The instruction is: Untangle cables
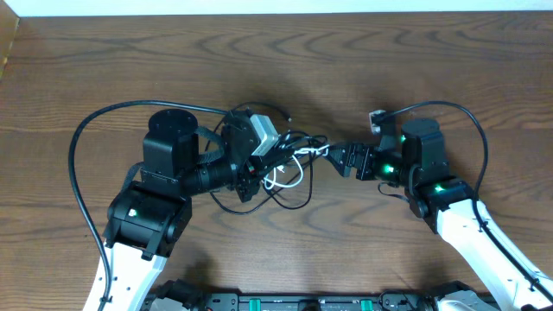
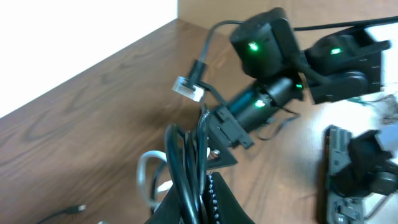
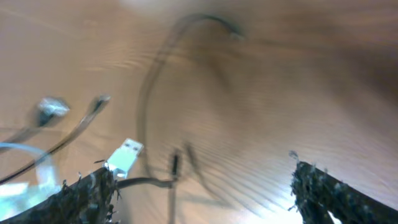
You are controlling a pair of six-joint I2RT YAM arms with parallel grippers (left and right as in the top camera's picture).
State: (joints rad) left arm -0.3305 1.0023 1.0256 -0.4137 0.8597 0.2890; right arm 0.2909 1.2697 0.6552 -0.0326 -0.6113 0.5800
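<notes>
A bunch of thin black cables (image 1: 298,147) and one white cable (image 1: 283,179) hangs tangled above the table between the two arms. My left gripper (image 1: 266,164) is shut on several black cable strands (image 2: 186,180), which run up between its jaws in the left wrist view; a white loop (image 2: 146,177) curves just left of them. My right gripper (image 1: 334,156) faces the bunch from the right with its jaws wide open and nothing between them. In the right wrist view, a white flat plug (image 3: 124,155) and a thin black cord (image 3: 146,182) hang beside its left finger (image 3: 81,196).
The brown wooden table (image 1: 130,52) spreads below the bunch. Thick black arm cables arc out on the left (image 1: 76,164) and on the right (image 1: 479,138). A loose plug end (image 2: 78,208) lies on the wood at the lower left of the left wrist view.
</notes>
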